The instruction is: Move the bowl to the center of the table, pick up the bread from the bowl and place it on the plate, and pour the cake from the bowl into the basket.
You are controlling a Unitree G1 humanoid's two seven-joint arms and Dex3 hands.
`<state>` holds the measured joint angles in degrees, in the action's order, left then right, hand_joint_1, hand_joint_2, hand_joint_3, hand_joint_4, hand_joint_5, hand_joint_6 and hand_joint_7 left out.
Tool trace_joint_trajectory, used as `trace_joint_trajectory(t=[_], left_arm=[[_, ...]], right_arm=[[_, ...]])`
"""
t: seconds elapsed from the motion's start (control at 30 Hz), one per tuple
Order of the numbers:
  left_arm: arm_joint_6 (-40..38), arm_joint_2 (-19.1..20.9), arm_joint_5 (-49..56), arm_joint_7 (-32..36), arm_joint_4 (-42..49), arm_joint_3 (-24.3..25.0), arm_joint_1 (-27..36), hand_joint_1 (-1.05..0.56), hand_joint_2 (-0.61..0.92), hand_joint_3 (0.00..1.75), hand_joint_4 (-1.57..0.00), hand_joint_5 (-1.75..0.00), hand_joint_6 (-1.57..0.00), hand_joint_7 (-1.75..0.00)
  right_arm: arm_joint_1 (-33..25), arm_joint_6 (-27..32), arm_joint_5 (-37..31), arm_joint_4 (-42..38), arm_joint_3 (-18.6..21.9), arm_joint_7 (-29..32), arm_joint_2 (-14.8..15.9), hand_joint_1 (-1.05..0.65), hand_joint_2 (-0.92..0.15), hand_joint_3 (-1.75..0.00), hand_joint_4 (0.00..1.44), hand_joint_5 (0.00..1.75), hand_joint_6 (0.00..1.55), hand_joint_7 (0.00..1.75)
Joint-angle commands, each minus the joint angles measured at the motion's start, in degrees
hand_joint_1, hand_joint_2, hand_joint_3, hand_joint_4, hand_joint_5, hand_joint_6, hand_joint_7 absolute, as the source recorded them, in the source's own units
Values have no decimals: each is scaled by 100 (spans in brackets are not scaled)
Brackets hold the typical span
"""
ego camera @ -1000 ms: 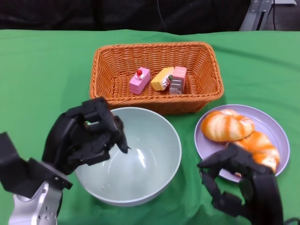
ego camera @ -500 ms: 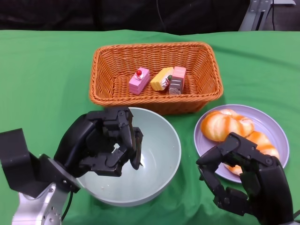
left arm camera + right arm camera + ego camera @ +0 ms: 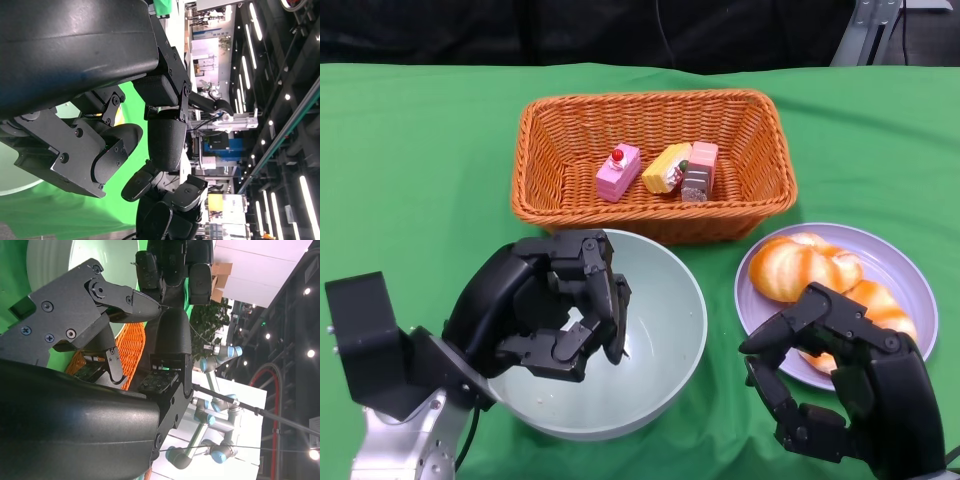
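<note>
Head view: bowl [image 3: 650,330] empty, mid-table.
Bread [image 3: 805,267]: on plate [image 3: 910,270].
Cakes [image 3: 660,168]: in basket [image 3: 545,150].
Left hand [image 3: 545,305]: curled at bowl's rim, grip unclear.
Right hand [image 3: 840,375]: curled, empty.
Left: seemingly nothing.

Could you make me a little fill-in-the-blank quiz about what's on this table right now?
1. The three small cakes lie in the ____.
2. The two breads sit on the purple ____.
3. The bowl holds ____.
4. The left hand is at the rim of the ____.

Missing words: basket; plate; nothing; bowl
</note>
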<state>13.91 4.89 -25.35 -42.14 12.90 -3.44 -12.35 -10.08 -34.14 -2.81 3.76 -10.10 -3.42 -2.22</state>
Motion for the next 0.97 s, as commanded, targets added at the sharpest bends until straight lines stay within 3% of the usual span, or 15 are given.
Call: trace_joint_trajectory(t=[0.03,0.97], left_arm=[[-7,15,56,12,-82,87,55,-1,50,127,-86,-166,-85,-141],[-58,27,150,-51,-206,248,220,2,53,122,-88,-160,-86,-140]], right_arm=[[14,16,124,63,20,-58,35,-25,-52,-88,75,152,66,126],[210,42,-29,-69,156,69,-29,-26,-51,-88,75,151,66,124]])
